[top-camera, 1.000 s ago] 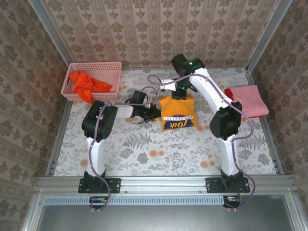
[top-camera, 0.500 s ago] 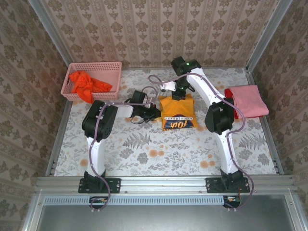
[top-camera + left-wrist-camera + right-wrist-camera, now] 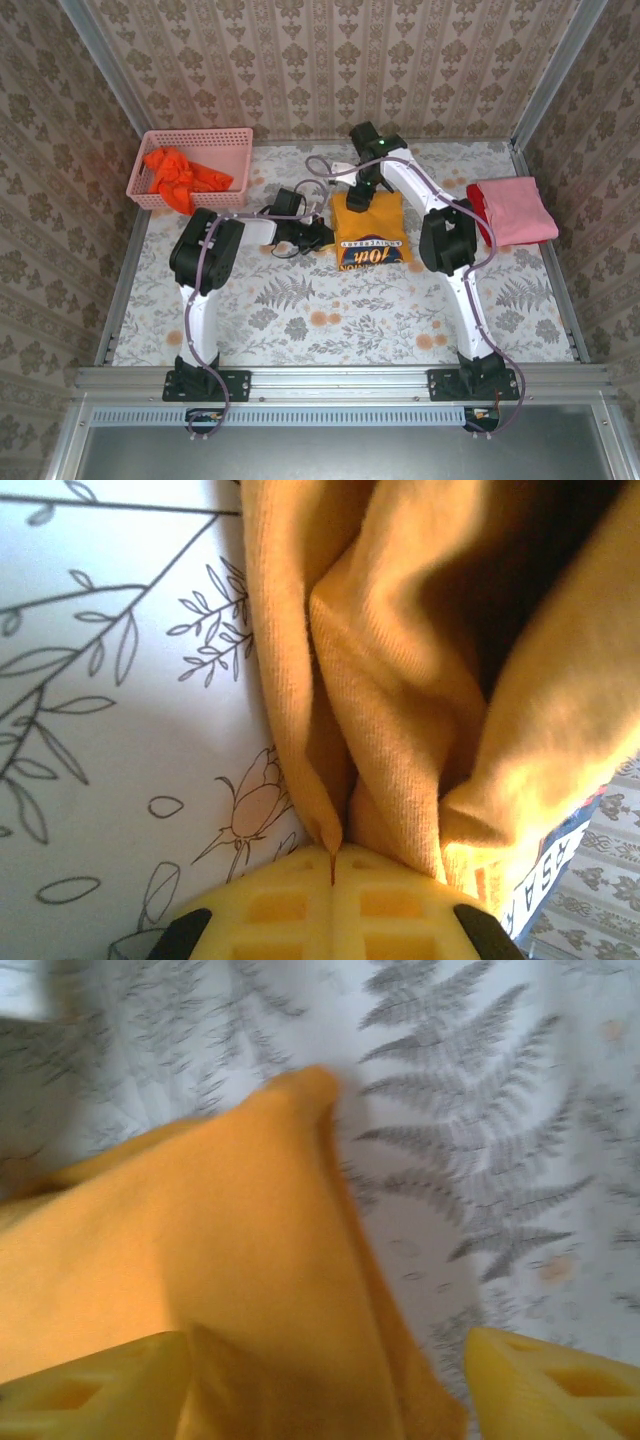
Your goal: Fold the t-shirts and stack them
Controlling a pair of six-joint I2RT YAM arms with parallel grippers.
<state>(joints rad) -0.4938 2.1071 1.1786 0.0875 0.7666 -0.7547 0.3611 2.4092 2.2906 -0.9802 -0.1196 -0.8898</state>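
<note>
At the middle of the counter (image 3: 300, 320), left jaws pinch the yellow t-shirt (image 3: 368, 228) at its left edge; right jaws spread, its far edge between them.

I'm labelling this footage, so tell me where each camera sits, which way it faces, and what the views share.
Top external: above and behind the arms, looking down at the table; left arm and right arm show whole.
Left wrist: on the left arm, facing along the left gripper, shut on the yellow t-shirt.
Right wrist: on the right arm, facing down past the open right gripper.
Shared: all three see the yellow t-shirt on the patterned table.
</note>
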